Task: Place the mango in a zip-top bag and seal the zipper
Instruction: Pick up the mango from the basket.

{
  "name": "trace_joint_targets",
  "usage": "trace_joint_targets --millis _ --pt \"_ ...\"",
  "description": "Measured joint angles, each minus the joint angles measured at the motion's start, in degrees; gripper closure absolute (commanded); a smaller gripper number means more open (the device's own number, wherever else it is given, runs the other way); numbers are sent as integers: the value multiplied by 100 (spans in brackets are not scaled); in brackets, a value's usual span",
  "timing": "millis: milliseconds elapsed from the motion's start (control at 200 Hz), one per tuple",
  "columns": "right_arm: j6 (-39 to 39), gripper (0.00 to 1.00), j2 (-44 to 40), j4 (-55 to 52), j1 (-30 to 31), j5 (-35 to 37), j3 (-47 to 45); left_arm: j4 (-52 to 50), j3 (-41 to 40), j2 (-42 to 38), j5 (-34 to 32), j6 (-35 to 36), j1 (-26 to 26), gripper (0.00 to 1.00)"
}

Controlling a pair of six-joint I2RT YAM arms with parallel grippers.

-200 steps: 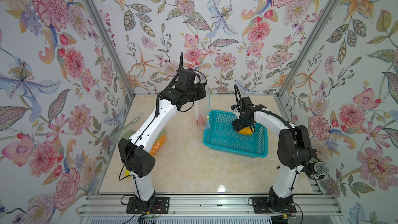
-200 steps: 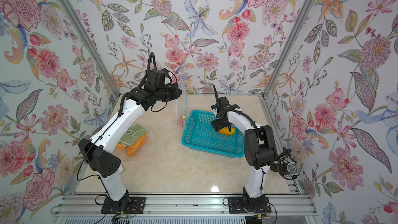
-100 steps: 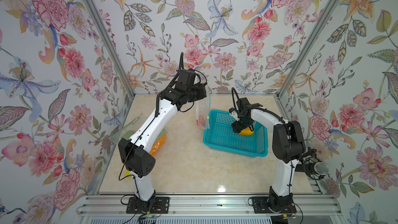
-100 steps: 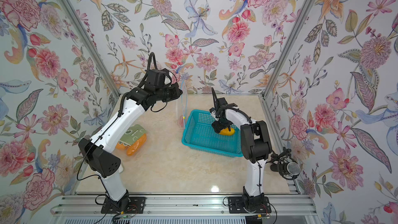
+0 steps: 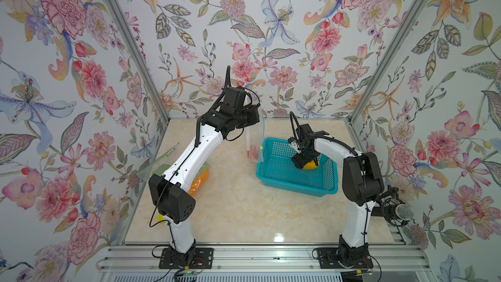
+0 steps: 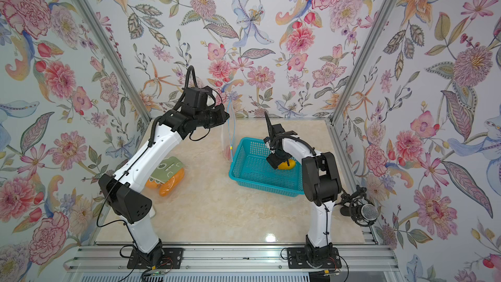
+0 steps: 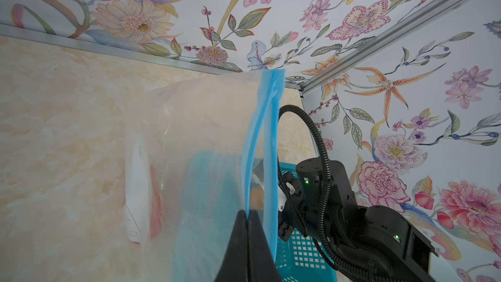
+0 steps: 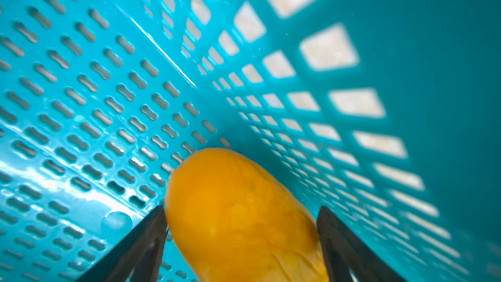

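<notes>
The mango lies on the slotted floor of the teal basket, close to one of its latticed walls; in both top views it shows as a yellow-orange patch at the basket's right side. The right gripper reaches down into the basket with its fingers set wide, one on each side of the fruit and at or against its skin. Whether they actually press on it I cannot tell, and the mango rests on the basket floor. Just beside the basket's far left corner hangs the zip-top bag, upright and clear, with a white-and-red slip showing through the film. The left gripper is closed tight, pinching one strip of the blue zipper. The other strip bows away from it, so the mouth gapes. The basket stands on the pale marbled table. Well apart, at the table's left edge, a green-labelled pack with orange contents lies partly under the left arm.
</notes>
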Motion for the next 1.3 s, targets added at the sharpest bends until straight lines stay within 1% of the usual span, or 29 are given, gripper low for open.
trace_joint_targets --millis 200,280,395,555,646,776,871,926,971,1041,1121,1196,1246,1301 --pt "-48 16 -166 173 37 249 -555 0 0 0 2 0 17 100" --pt "-57 18 -286 385 109 343 -831 0 0 0 4 0 31 100" --pt "-55 17 -507 778 199 413 -1178 0 0 0 4 2 55 100" --pt "-52 16 -522 1097 251 424 -1207 0 0 0 9 0 66 100" --pt "-48 19 -461 1215 236 413 -1102 48 -76 -17 42 0 70 100" --pt "-13 28 -345 1353 177 345 -1008 92 -203 -44 50 0 76 100" --pt "24 40 -339 1357 146 291 -1008 101 -210 -44 92 0 76 100" --pt "72 49 -339 1370 136 264 -1008 125 -210 -44 116 0 76 100" --pt "59 51 -341 1370 136 260 -1012 131 -210 -44 131 0 76 100" --pt "111 56 -389 1366 138 221 -1025 136 -210 -44 133 0 76 100" --pt "144 57 -514 1351 138 179 -1071 131 -210 -44 133 0 76 100" --pt "216 58 -802 1322 138 79 -1099 133 -210 -44 136 0 76 100" --pt "310 62 -1108 1307 144 -28 -1106 133 -210 -44 140 0 76 100" --pt "437 69 -1532 1329 142 -190 -1106 131 -210 -44 149 2 76 100"
